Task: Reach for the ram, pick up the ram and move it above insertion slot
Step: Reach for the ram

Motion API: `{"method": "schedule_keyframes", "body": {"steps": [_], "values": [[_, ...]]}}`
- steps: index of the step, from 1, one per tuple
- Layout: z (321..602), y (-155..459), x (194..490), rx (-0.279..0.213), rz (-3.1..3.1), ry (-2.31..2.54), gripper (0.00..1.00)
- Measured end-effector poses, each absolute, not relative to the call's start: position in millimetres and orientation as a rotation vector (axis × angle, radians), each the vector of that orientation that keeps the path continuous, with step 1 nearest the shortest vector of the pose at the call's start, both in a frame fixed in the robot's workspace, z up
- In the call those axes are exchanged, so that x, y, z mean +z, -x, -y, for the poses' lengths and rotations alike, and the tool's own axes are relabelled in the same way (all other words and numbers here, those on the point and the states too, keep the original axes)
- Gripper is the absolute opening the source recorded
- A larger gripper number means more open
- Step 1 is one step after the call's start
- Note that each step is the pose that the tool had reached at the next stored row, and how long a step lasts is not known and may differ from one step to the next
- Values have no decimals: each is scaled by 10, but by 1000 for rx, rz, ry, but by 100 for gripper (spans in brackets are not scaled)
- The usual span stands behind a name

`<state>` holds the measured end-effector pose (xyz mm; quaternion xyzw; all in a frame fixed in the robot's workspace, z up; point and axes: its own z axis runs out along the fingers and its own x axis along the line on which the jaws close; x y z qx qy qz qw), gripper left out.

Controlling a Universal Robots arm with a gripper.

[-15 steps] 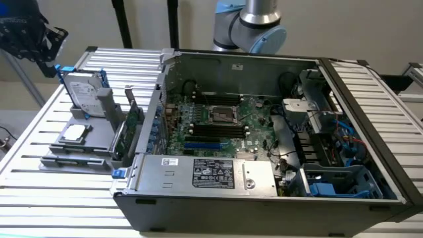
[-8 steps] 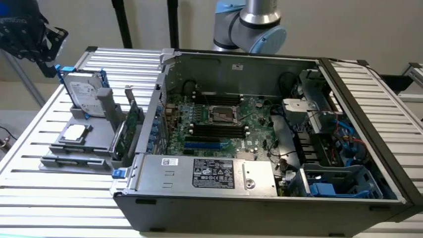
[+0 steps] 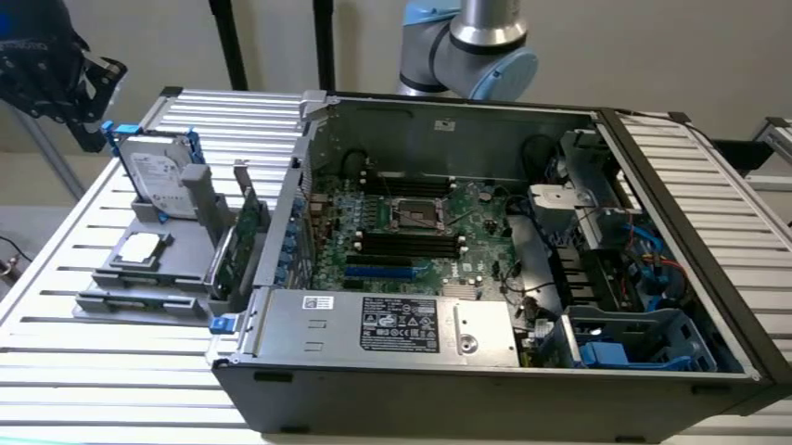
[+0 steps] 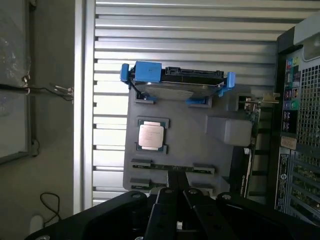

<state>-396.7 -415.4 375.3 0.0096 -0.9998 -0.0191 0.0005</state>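
Pointing the tool [image 4: 176,182], shut on nothing, toward the ram [image 4: 157,167] on the grey tray [image 4: 200,145]; likely risking slipping off its thin edge.

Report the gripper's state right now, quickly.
Gripper: it is shut on nothing. It hangs over the grey tray, close to the ram, which lies on that tray.
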Motion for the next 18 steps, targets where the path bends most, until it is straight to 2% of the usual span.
{"method": "schedule_keyframes", "body": {"steps": [18], "values": [[4692,3806,3655,-60,3140,-31,11]]}}
